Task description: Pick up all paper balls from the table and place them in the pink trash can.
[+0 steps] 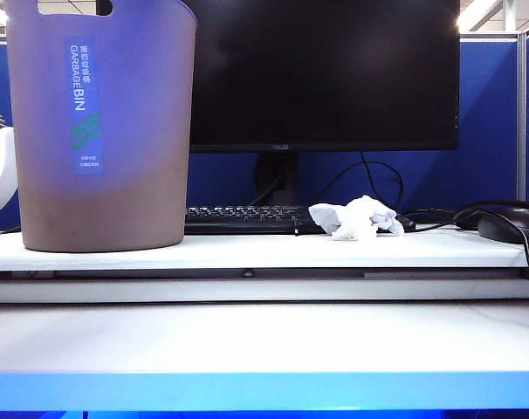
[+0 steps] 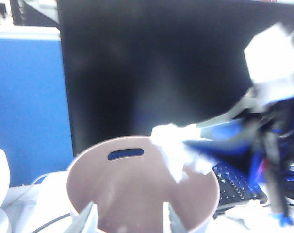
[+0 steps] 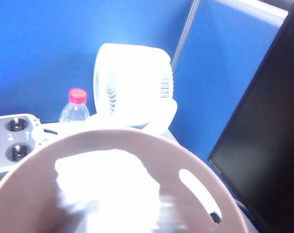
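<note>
Risk sits mainly at the rim of the pink trash can (image 2: 137, 194): the right gripper (image 2: 186, 145) reaches over its mouth with a white paper ball (image 2: 178, 150) at its tips, and whether its jaws grip or have let go cannot be told; released off-centre, the wad could strike the rim and bounce out. The left gripper (image 2: 130, 218) hangs spread and empty above the same opening, crowding the drop. Another paper ball (image 1: 356, 218) waits on the shelf against the keyboard (image 1: 243, 218).
</note>
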`<state>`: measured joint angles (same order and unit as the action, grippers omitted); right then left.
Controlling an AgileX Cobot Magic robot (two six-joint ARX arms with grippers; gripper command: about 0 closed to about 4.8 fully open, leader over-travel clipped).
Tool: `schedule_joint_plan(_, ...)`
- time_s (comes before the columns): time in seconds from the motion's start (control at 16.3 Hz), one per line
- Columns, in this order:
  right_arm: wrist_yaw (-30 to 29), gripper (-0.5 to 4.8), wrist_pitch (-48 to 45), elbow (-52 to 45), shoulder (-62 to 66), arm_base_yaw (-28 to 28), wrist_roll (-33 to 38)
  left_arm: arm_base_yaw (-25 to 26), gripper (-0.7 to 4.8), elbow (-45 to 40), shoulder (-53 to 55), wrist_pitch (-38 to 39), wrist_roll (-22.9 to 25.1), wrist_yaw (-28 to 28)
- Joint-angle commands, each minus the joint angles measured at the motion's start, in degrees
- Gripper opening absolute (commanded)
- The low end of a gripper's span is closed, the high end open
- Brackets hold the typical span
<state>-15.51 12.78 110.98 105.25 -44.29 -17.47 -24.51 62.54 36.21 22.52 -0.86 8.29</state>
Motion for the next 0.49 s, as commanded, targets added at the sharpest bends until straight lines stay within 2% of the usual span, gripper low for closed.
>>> schedule_joint_plan(0.06, 3.52, 4.79, -1.14, 0.61, -1.20, -0.09, 0.98, 0.04, 1.84, 0.24, -0.37, 1.38, 0.42, -6.19)
schedule_joint_plan(0.18, 14.40, 4.79, 7.52, 1.49, -4.52, 0.13, -3.69, 0.04, 1.84, 0.24, 0.74, -0.87, -1.33, -22.64)
schedule_joint_plan(0.24, 22.18, 4.79, 13.49, 1.53, -6.75, 0.61, -7.65, 0.04, 1.84, 0.24, 1.97, -2.21, -2.23, -28.09)
schedule_joint_plan(0.31, 27.17, 4.79, 19.52, 1.53, -8.26, 1.64, -9.25, 0.04, 1.84, 0.24, 3.87, -3.50, -2.69, -33.31)
schedule_joint_plan(0.37, 29.68, 4.79, 26.69, 1.51, -9.46, 3.91, -7.78, 0.00, 1.84, 0.24, 6.69, -4.90, -3.91, -38.75)
schedule_joint_plan(0.43, 29.31, 4.79, 33.94, 1.49, -9.73, 6.71, -4.02, 0.00, 1.84, 0.22, 9.53, -5.90, -4.87, -41.77)
schedule_joint_plan(0.49, 27.06, 4.79, 38.95, 0.76, -9.44, 9.90, -0.61, 0.00, 1.84, 0.24, 11.91, -6.21, -5.84, -42.25)
